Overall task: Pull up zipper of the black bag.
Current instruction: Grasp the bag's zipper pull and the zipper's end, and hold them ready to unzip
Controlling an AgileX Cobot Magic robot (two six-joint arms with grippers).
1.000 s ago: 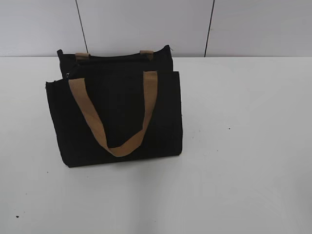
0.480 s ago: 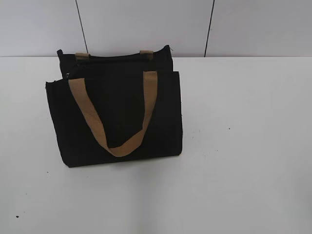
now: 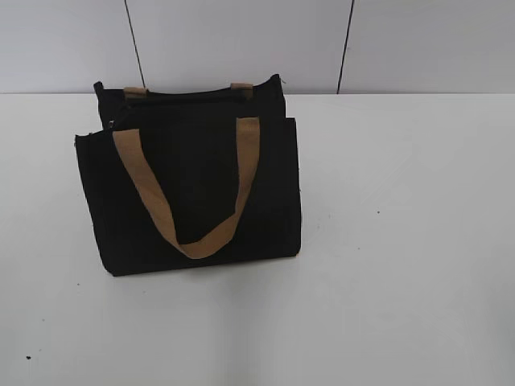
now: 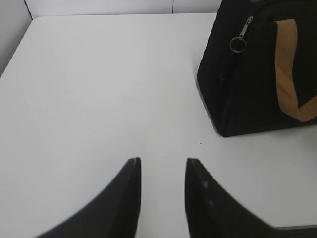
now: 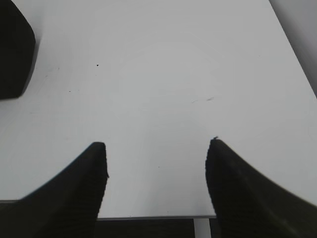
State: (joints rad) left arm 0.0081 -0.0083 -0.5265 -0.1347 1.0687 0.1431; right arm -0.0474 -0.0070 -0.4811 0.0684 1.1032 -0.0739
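Note:
The black bag (image 3: 193, 189) stands upright on the white table, left of centre, its tan handle (image 3: 145, 189) hanging down the front. In the left wrist view the bag (image 4: 247, 89) is at the upper right, and the zipper's silver pull with its round ring (image 4: 237, 43) hangs at the bag's end. My left gripper (image 4: 163, 161) is open and empty, over bare table well short of the bag. My right gripper (image 5: 156, 144) is open wide and empty; a corner of the bag (image 5: 15, 49) shows at its far left. Neither gripper shows in the exterior view.
The white table (image 3: 402, 241) stretches to the right and in front of the bag. A pale wall (image 3: 241, 40) stands just behind the bag. The table's front edge (image 5: 148, 217) lies under my right gripper.

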